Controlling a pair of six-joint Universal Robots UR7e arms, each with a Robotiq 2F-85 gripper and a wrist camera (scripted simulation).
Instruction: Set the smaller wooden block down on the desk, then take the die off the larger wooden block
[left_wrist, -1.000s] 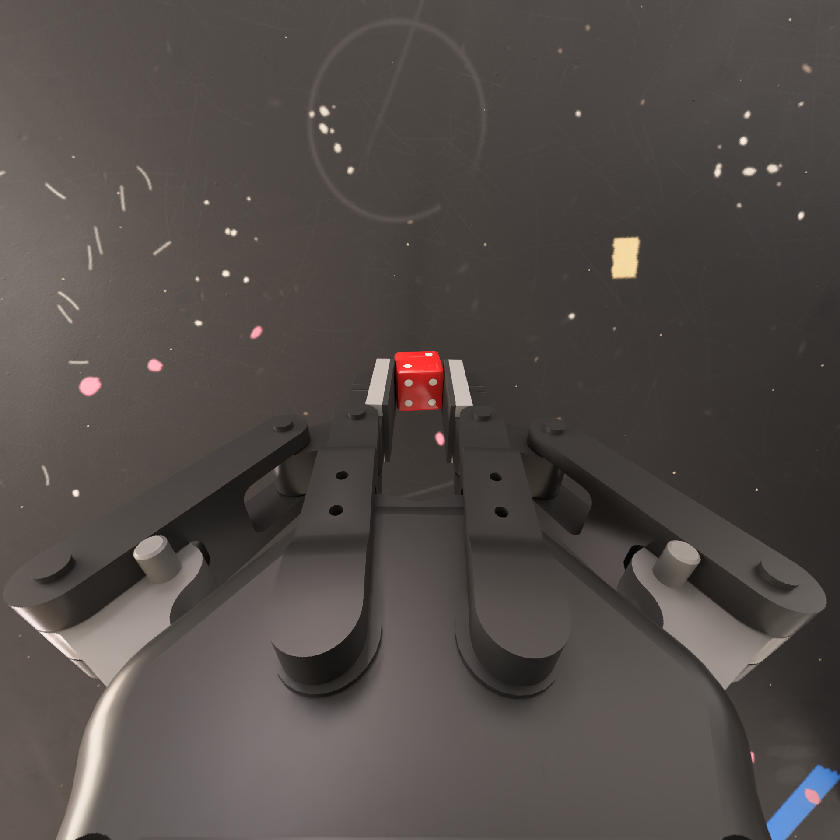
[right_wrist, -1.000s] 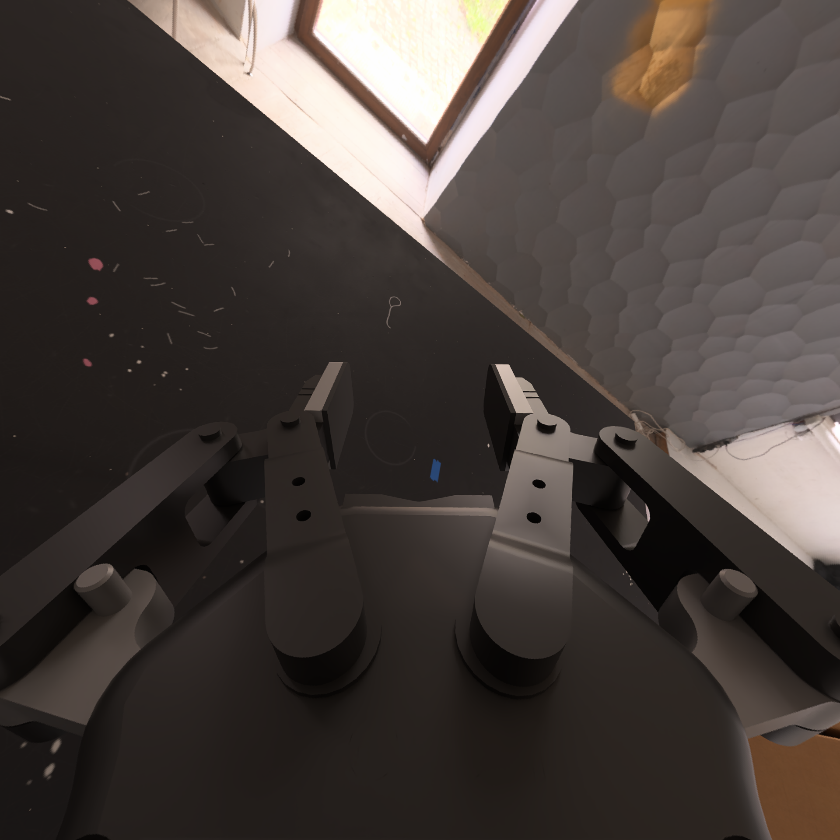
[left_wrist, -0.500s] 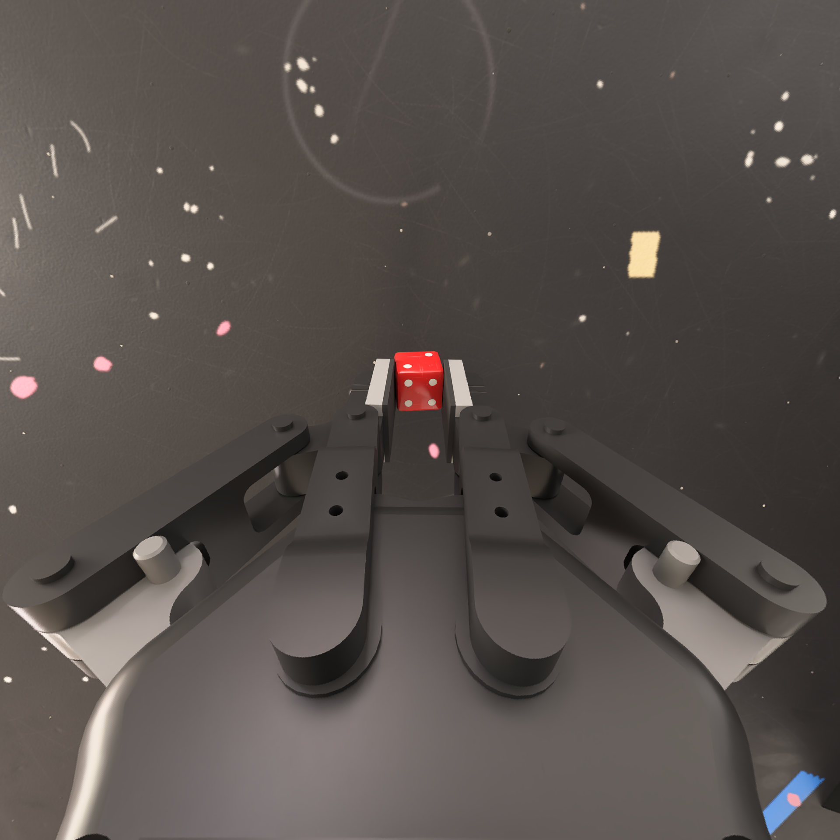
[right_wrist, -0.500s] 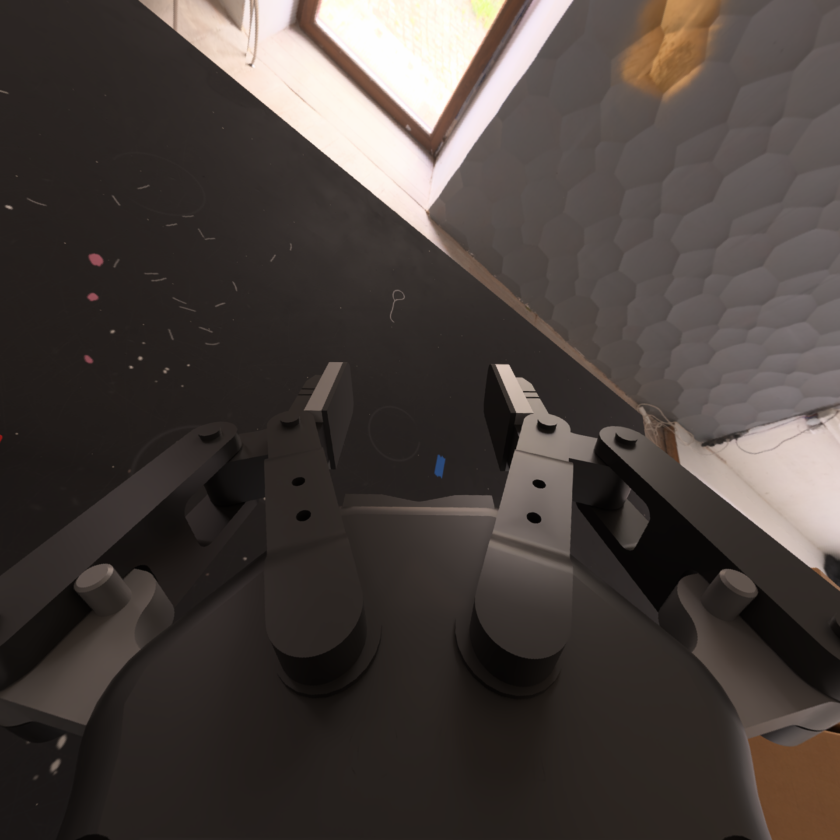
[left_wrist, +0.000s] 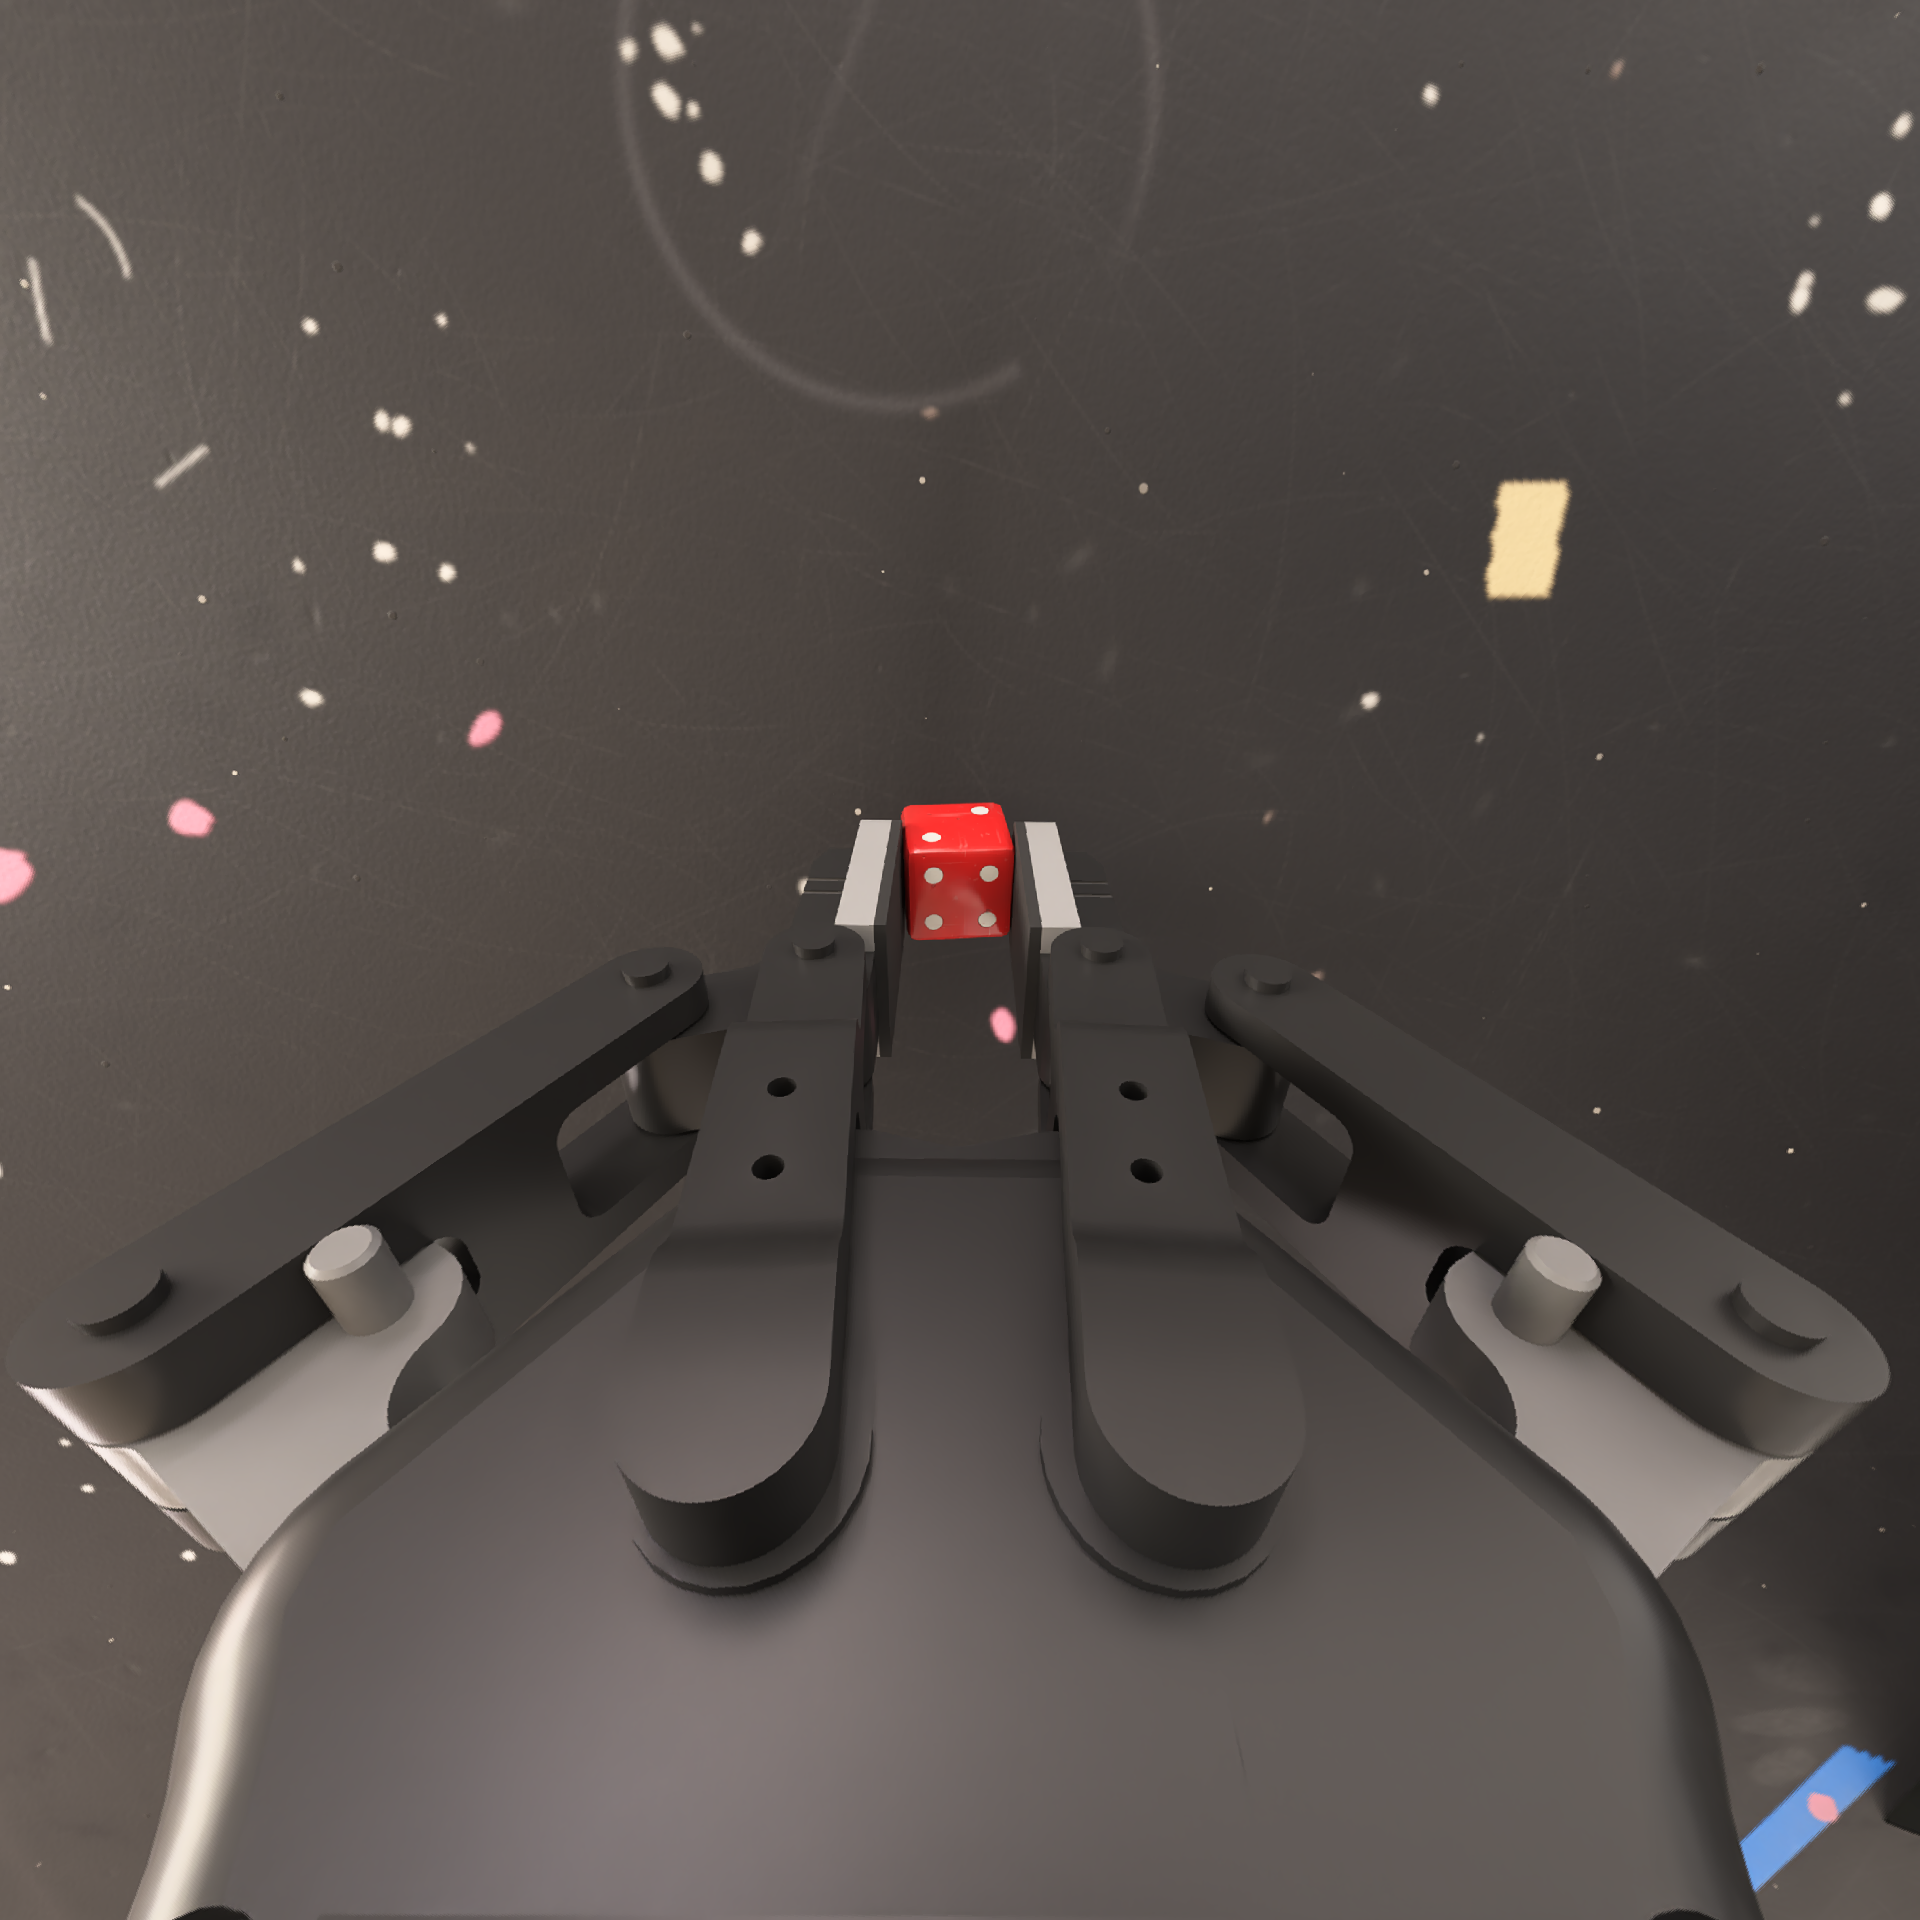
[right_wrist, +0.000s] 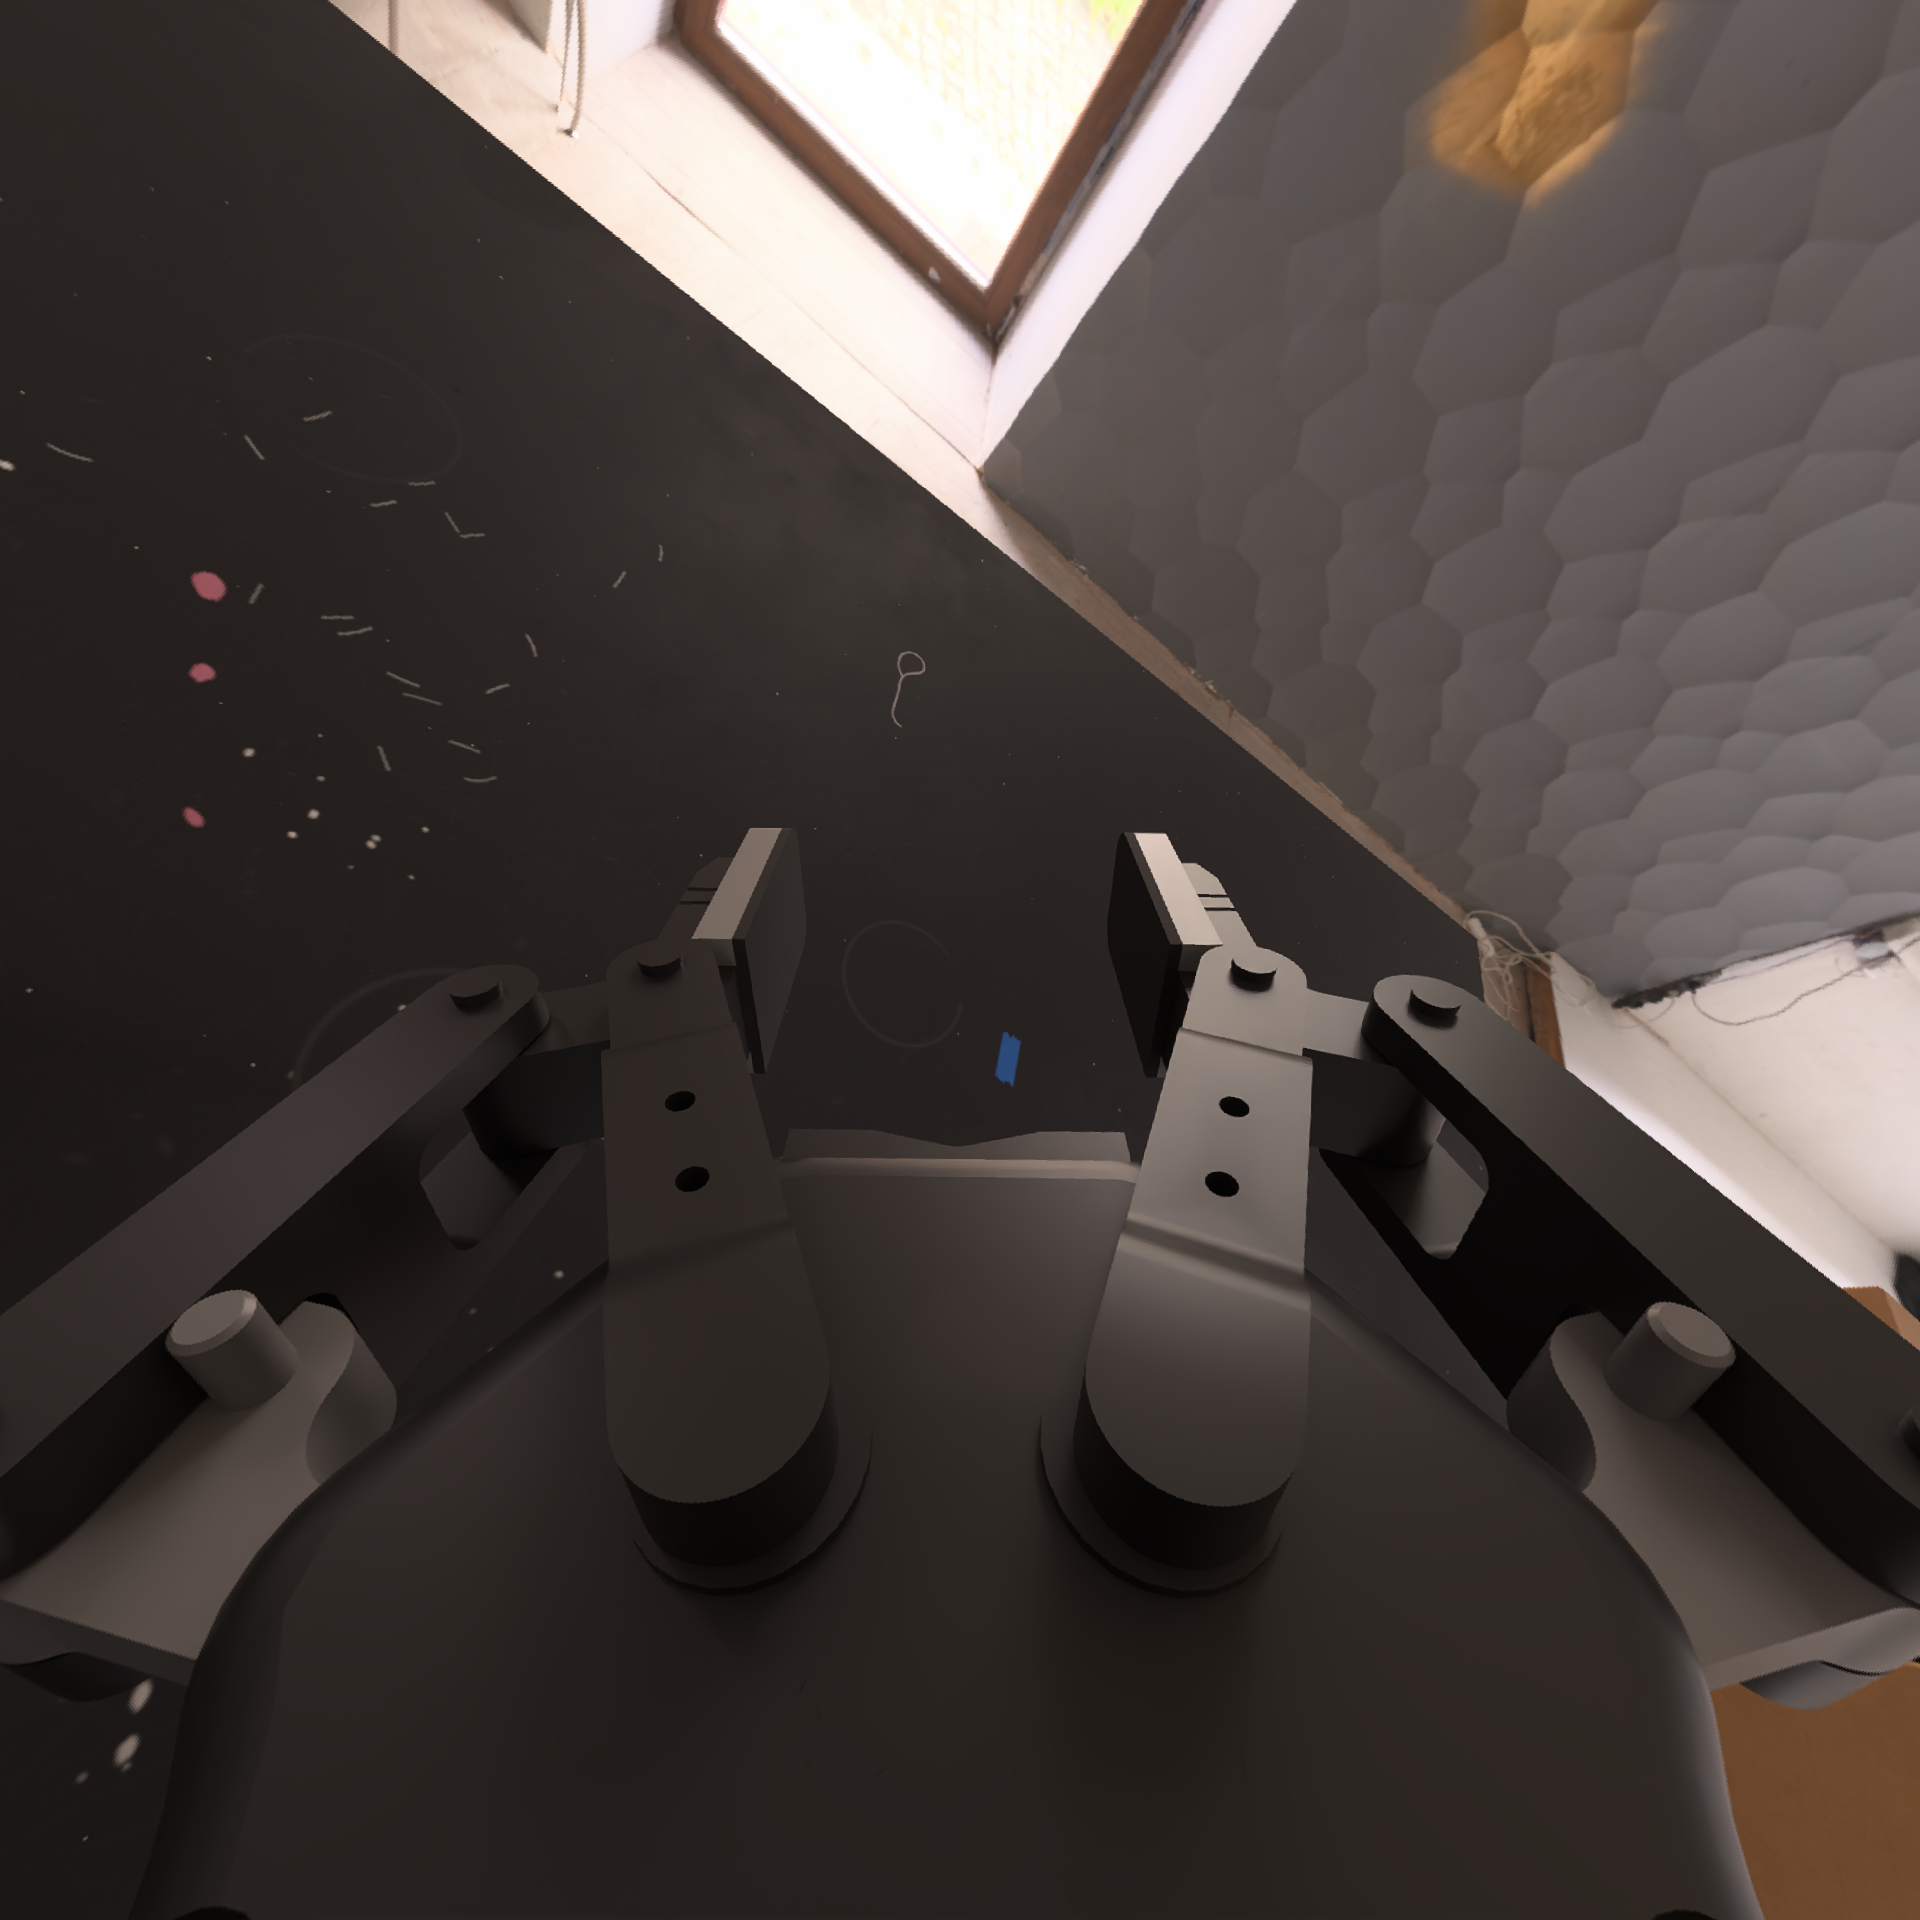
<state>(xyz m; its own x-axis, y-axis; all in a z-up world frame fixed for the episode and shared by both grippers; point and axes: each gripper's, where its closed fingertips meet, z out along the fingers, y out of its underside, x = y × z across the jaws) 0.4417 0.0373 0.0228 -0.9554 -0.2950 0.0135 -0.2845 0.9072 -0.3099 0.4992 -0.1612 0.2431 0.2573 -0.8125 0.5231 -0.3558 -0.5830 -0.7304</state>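
Observation:
My left gripper (left_wrist: 957, 873) is shut on the red die (left_wrist: 956, 871), which has white pips and sits between the two grey pads, held above the dark desk (left_wrist: 1039, 623). My right gripper (right_wrist: 956, 914) is open and empty, tilted over the desk (right_wrist: 520, 520) near its far edge. Neither wooden block shows in either view.
The desk surface carries white specks, pink spots, a chalk ring (left_wrist: 883, 208), a tan patch (left_wrist: 1525, 538) and blue tape (left_wrist: 1813, 1808). In the right wrist view the desk edge (right_wrist: 1195, 665) runs diagonally, with a window (right_wrist: 935, 114) and a grey wall (right_wrist: 1558, 520) beyond.
The left gripper has moved lower toward the desk with the die in it; the desk marks spread outward and grow. The right gripper has barely shifted and stays open.

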